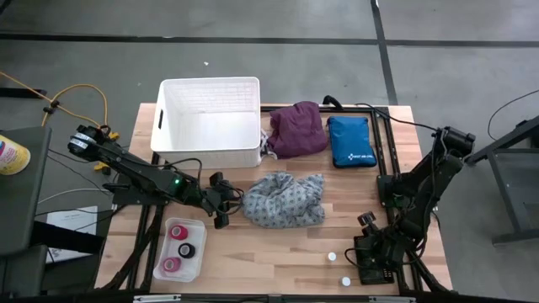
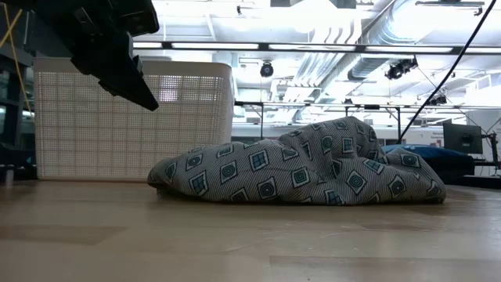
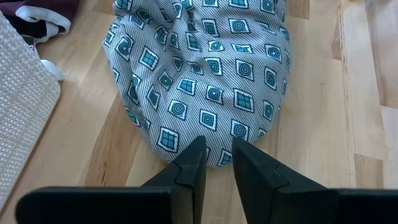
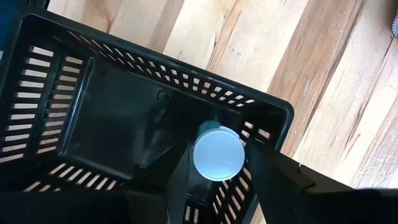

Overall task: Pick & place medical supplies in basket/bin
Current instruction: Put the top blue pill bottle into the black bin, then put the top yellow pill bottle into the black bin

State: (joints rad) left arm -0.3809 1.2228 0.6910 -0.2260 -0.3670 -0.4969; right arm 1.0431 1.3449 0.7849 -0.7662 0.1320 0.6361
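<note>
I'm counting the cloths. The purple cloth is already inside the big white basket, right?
Not quite. The purple cloth lies on the table beside the big white basket, not inside it. The high view shows this.

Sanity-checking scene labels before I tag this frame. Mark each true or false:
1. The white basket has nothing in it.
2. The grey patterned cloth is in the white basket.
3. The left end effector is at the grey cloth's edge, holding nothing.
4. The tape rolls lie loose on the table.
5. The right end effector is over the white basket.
1. True: the white basket shows no contents from above.
2. False: the grey patterned cloth lies on the table in front of the basket.
3. True: the left end effector sits at its edge, empty.
4. False: the tape rolls sit in a clear tray.
5. False: the right end effector is over a small black slotted bin, with a white-capped vial.
</note>
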